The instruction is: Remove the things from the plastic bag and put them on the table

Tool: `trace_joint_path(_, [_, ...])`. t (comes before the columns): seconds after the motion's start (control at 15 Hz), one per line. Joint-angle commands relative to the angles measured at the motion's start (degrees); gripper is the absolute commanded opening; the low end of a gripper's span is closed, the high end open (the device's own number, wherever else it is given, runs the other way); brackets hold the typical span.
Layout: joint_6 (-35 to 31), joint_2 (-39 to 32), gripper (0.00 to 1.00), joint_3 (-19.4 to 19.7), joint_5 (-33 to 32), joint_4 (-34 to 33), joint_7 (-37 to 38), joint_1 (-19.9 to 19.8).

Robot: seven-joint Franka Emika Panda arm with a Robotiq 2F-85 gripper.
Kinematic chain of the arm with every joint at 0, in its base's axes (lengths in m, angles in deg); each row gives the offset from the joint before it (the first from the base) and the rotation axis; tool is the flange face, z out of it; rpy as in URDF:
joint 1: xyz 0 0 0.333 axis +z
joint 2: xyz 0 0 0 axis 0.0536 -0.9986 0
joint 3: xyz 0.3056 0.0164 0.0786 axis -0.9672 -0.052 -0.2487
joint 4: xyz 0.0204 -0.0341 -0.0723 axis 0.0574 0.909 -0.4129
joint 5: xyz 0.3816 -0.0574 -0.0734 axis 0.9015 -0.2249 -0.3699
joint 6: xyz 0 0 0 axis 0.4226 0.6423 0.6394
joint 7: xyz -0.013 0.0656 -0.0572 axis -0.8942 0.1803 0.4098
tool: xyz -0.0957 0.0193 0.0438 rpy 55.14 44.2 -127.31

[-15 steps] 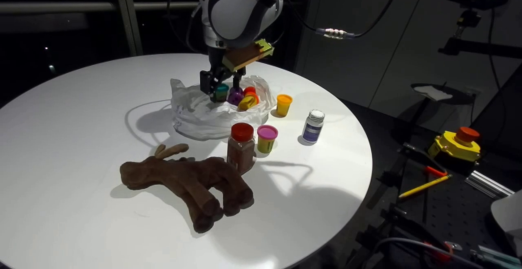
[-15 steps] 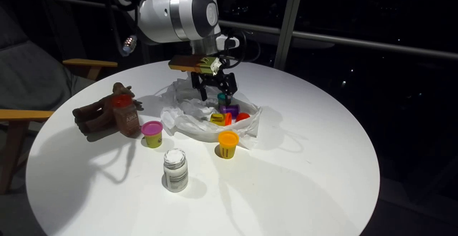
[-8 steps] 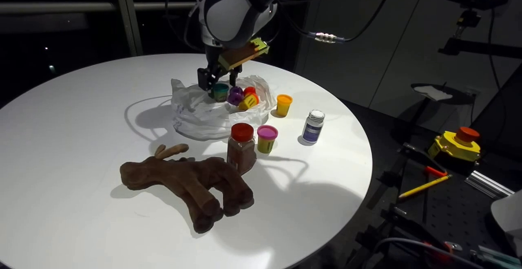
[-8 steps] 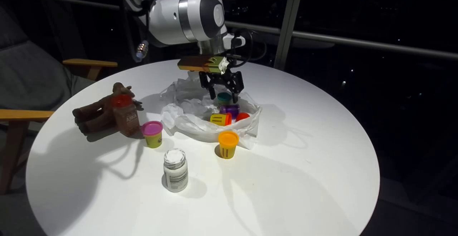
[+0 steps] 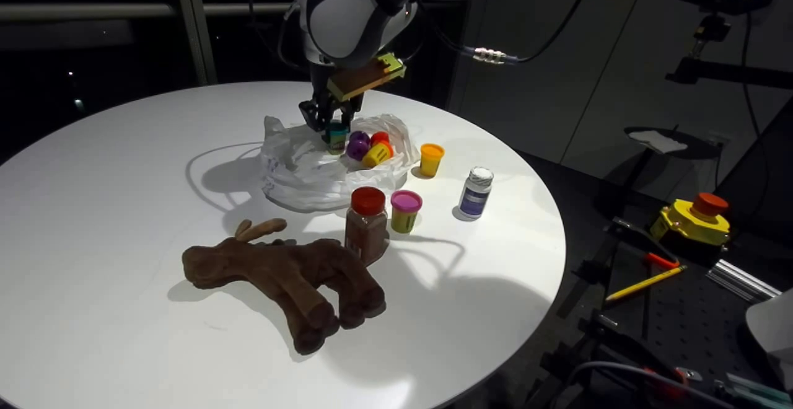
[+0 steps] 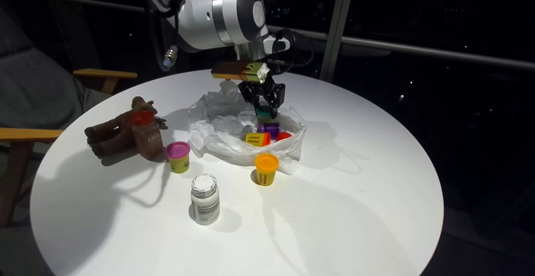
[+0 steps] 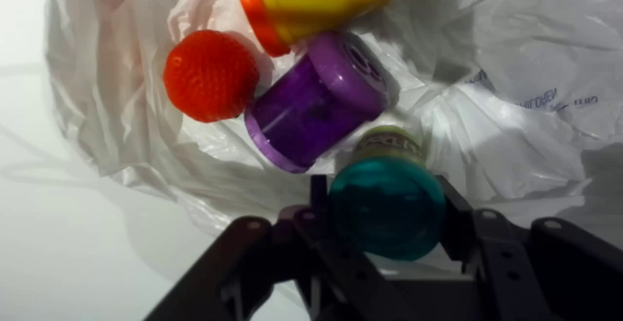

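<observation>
— Mark pincer [image 7: 383, 204] as moved since the earlier frame: slightly shifted, and drawn in from wide apart onto teal-lidded jar [image 7: 388, 187].
— Pinching it, or just hovering?
— Pinching, by the look of it, with pads [image 7: 319, 197] on both sides of the lid [image 7: 388, 216].
— Off the bottom of plastic bag [image 5: 310, 187] yet?
— Can't tell. Put jar down as between the fingers, inside the bag.
— Rest?
— See purple jar [image 7: 311, 109] just beside the pincer, yellow jar [image 7: 316, 2] and red round piece [image 7: 210, 75] a bit beyond. Find brown plush [image 5: 272, 266] and pink-lidded jar [image 5: 405, 212] well apart from pincer, out on table [image 5: 124, 241] already.
— Risks?
— Could slip going up, mainly from gripping just the smooth lid. Could even pop the lid and leave the rest behind.
— And the bag?
— Might get dragged along, with thin film caught between pad and jar. Might snag jar at the crumpled rim by leaving sideways. Also might bump purple jar, sitting so near.
</observation>
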Motion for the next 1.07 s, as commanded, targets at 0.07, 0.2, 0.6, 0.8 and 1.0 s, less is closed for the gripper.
trace_joint_path(0.07, [4.03,8.03,0.23,1.63,-0.48,4.8,4.31,1.56])
trace_joint_path(0.2, [5.1,12.95,0.23,2.33,-1.78,8.65,6.27,2.74])
trace_joint_path(0.6, [6.73,28.08,0.23,1.24,-8.63,25.19,12.7,6.69])
trace_joint_path(0.8, [6.1,34.31,0.23,-0.47,-11.11,34.43,17.03,6.79])
trace_joint_path(1.0, [4.7,37.52,0.23,-2.75,-10.57,41.6,19.02,4.88])
